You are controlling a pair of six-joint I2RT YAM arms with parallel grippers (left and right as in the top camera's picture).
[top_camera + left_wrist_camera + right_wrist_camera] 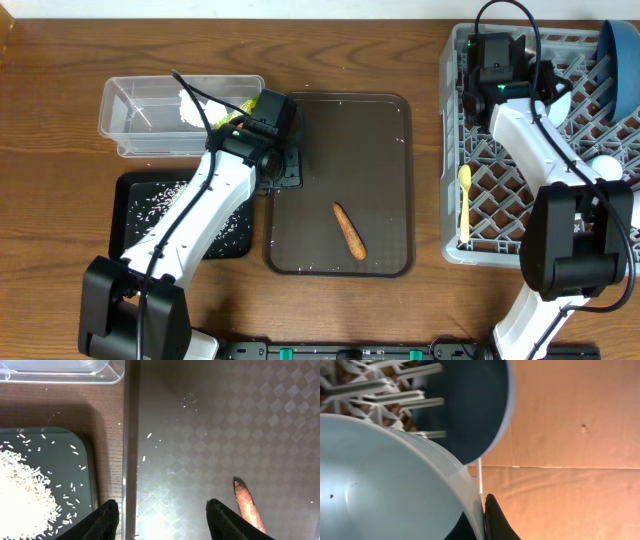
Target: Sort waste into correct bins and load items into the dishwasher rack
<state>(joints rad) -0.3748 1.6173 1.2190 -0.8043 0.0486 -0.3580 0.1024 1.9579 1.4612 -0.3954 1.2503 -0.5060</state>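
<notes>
The fingers [106, 521] of the left gripper [165, 521] stand spread and empty at the bottom edge of the wrist view. They hang over the left rim of the brown serving tray [370, 140].

At the upper left of the overhead view sits the clear tub [130, 122]. It holds the crumpled white tissue [190, 108] and the yellow-green wrapper [236, 112]. Below it lies the black tray [125, 215] with a heap of rice grains [20, 495]; a few loose grains also dot the brown tray.

The orange food stick [349, 231] lies flat in the lower middle of the brown tray. In the wrist view it is just right of the left gripper's right-hand finger, but they do not touch.

The grey rack [455, 245] fills the right side. The pale yellow spoon [465, 198] lies along its left edge.

Further right, the right gripper [479, 519] is clenched on the rim of the white bowl [380, 480], which stands tilted among the pegs. The dark-blue bowl [470, 405] stands on edge just beyond it, in the rack's upper right corner.
</notes>
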